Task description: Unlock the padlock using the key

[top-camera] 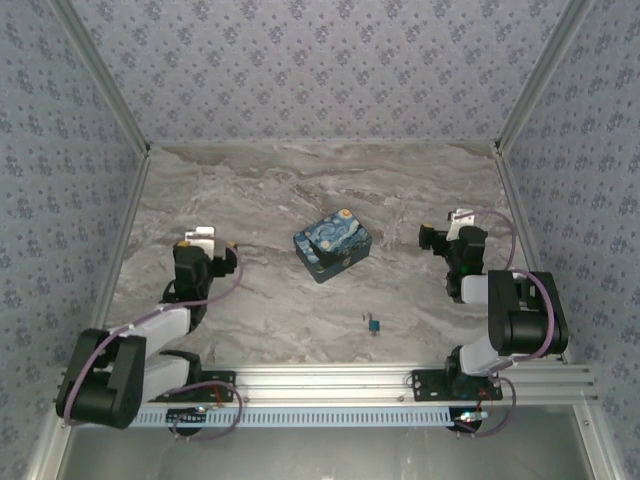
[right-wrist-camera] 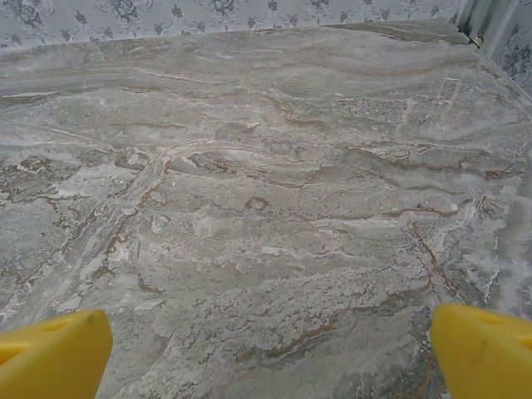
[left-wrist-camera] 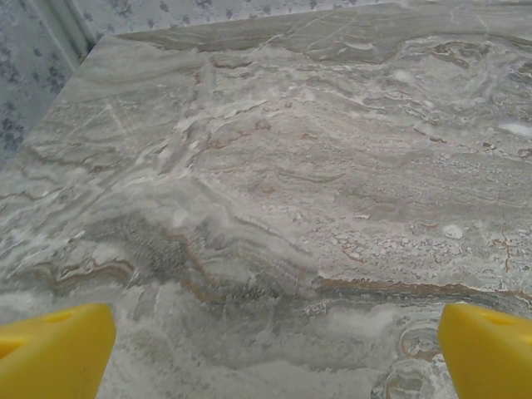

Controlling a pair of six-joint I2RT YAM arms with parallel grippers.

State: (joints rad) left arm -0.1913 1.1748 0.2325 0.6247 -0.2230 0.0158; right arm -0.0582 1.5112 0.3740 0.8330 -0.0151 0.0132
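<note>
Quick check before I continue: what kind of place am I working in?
Probably a lab test booth: wallpaper panels enclose a marble-look table, and the left arm and right arm are bolted to an aluminium rail at its near edge.

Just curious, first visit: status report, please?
Left gripper open, empty. Right gripper open, empty. Padlock lies untouched near front edge. Painted box beyond it, apart.
</note>
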